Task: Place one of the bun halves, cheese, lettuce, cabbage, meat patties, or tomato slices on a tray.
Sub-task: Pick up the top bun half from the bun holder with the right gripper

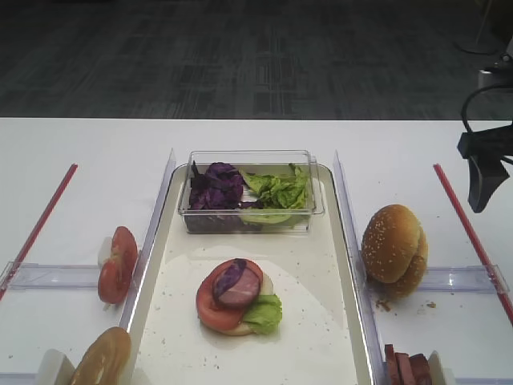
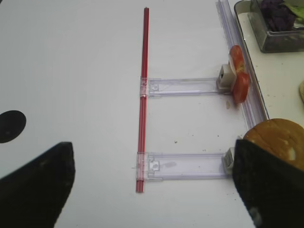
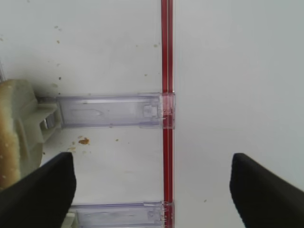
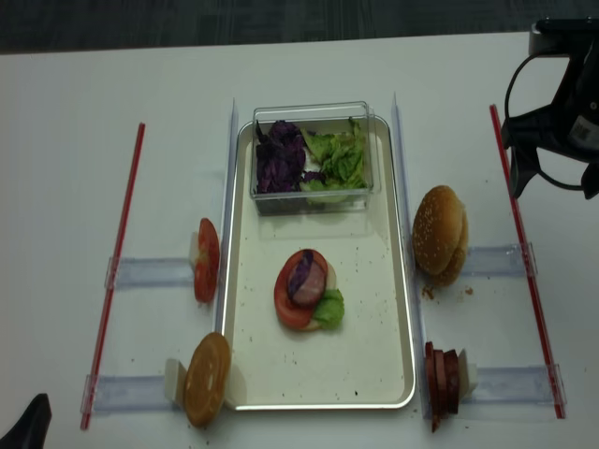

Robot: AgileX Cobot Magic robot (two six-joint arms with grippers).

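The cream tray [image 1: 321, 321] holds a stack of tomato slice [image 1: 215, 309], meat slice, purple cabbage shred, lettuce leaf [image 1: 263, 313] and a pale piece. A sesame-seeded bun half [image 1: 393, 250] stands on edge right of the tray, apart from my right gripper [image 1: 483, 192]. That gripper hangs open and empty over the red strip [image 3: 166, 71], and the bun [image 3: 7, 137] lies at the left edge of its wrist view. My left gripper [image 2: 152, 183] is open and empty over bare table at the near left. Tomato slices [image 2: 237, 78] and a glossy bun [image 2: 280, 140] lie to its right.
A clear box [image 1: 250, 192] of cabbage [image 1: 216, 186] and lettuce [image 1: 279, 191] stands at the tray's far end. Meat patties [image 1: 405, 367] stand in a row at the near right. Clear plastic holders [image 3: 109, 110] and red strips [image 2: 142, 95] flank the tray.
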